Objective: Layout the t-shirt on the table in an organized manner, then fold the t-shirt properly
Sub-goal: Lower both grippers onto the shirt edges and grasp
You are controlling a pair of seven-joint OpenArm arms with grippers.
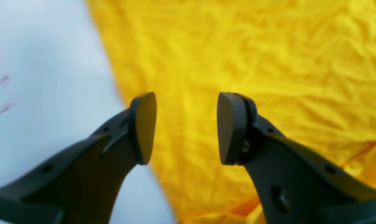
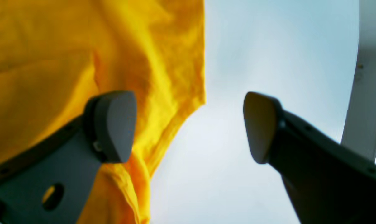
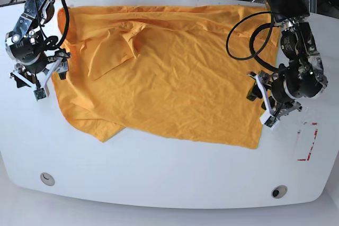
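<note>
Orange-yellow fabric was seen spread across the white bench (image 3: 169, 183), where the shirt (image 3: 175, 88) was laid out wide, with creases and a folded-over flap near the right pincer's side. Folds were also shown along the shirt's far edge, and its near edge was left uneven, with one corner extended toward each side of the bench's near part.

The left pincer (image 1: 187, 129) was held above the shirt near one side edge, its fingers parted, with fabric seen between and beyond them. The right pincer (image 2: 189, 127) was held at the opposite side edge, its fingers set widely apart; fabric was seen behind one finger and bare white surface behind the other. Red marks (image 3: 308, 141) were shown on the bench beside the shirt, on the left pincer's side.
</note>
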